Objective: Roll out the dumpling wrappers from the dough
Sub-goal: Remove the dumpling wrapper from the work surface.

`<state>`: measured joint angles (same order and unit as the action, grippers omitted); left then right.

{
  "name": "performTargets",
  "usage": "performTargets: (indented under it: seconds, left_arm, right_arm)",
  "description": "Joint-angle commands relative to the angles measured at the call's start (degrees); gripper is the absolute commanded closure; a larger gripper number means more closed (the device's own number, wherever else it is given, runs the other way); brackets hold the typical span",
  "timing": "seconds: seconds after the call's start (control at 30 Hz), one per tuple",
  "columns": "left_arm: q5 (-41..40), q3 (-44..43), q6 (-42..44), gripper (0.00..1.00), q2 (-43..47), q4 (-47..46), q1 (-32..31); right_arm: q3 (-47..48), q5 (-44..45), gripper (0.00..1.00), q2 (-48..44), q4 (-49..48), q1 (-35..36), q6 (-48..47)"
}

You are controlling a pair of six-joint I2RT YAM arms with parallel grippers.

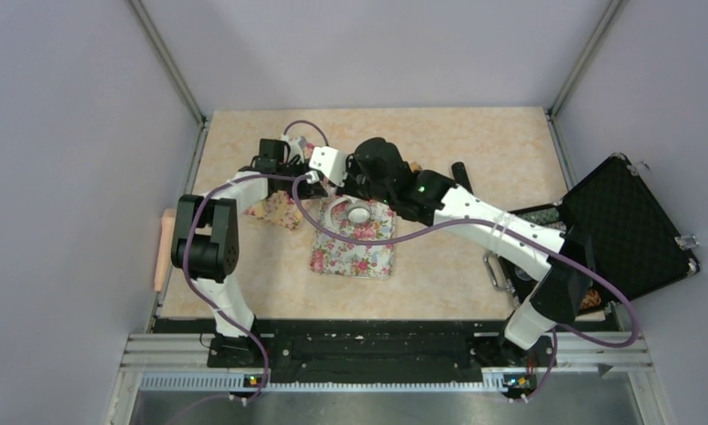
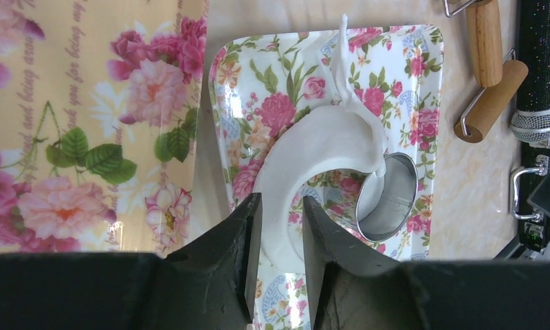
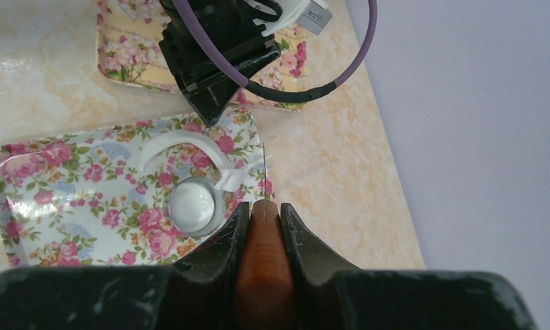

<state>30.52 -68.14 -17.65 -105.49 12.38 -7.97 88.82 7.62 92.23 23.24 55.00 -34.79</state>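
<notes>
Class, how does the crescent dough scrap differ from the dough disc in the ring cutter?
The crescent dough scrap is a curved strip; the dough disc is round. The left gripper pinches the scrap; the disc sits untouched inside the ring cutter. Both are white, on the floral tray.

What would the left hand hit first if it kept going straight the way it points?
The curved white dough scrap: the left hand has it between its fingers. Past that, probably the metal ring on the flowered tray, though depth is hard to judge.

glossy floral tray [image 2: 396, 62], shiny metal ring [image 2: 389, 196], matt dough [image 2: 320, 148], smooth wooden handle [image 3: 262, 261].
</notes>
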Motion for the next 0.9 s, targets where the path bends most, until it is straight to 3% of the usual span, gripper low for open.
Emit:
performTargets:
  seconds: [0.0, 0.13, 0.3, 0.87]
  left_arm:
    - [2.31, -0.18, 0.36, 0.64, 2.55, -2.23, -0.01]
    - [7.49, -2.28, 1.81, 0.54, 1.70, 0.48, -0.03]
    - [3.90, -2.19, 2.13, 0.52, 2.29, 0.32, 0.37]
    - [6.46, -1.35, -0.81, 0.52, -1.88, -1.31, 4.96]
  right_arm:
    - [1.99, 2.57, 1.00, 1.56, -3.67, -0.64, -0.79]
    - [3.21, -0.85, 1.00, 2.06, -0.19, -1.49, -0.92]
    - [7.81, -9.75, 1.00, 3.66, 9.56, -0.45, -1.32]
    - [21.65, 2.40, 1.00, 17.39, 24.42, 7.31, -29.74]
